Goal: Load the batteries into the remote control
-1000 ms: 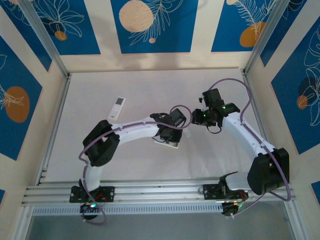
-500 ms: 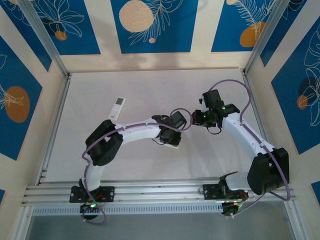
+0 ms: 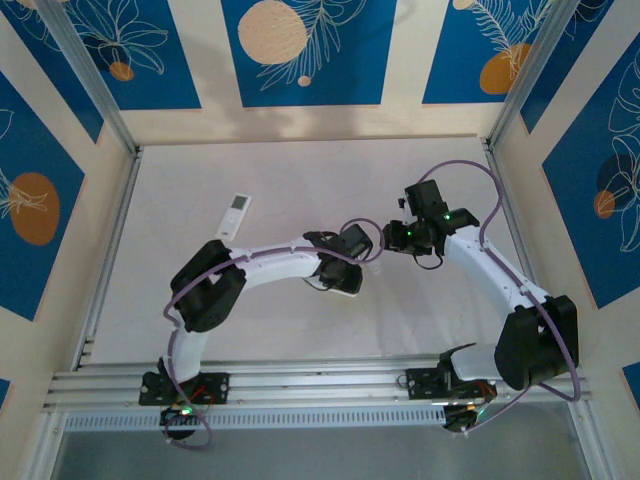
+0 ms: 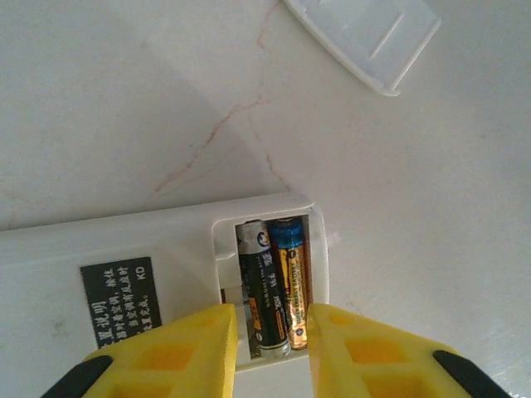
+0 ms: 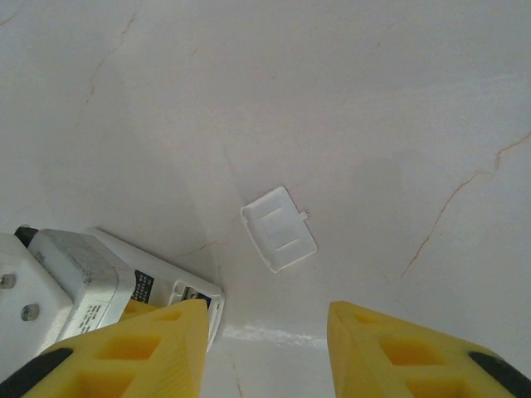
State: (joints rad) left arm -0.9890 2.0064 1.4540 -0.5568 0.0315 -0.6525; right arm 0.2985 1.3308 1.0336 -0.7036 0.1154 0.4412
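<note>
Left wrist view: the remote control [image 4: 124, 257] lies face down on the white desk [image 4: 124, 99], label up and battery compartment uncovered. Two batteries [image 4: 274, 282] sit side by side inside it, one dark, one gold with a blue end. The left hand [image 4: 272, 340] hangs just above the compartment's near end, its yellow fingers [image 4: 191, 348] parted, gripping nothing. The loose battery cover [image 4: 365, 37] lies apart from the remote. Right wrist view: the right hand [image 5: 267, 332] hovers open and empty over bare desk, near the cover [image 5: 278, 228]. Top external view: a second remote [image 3: 235, 215] lies well apart, far left.
</note>
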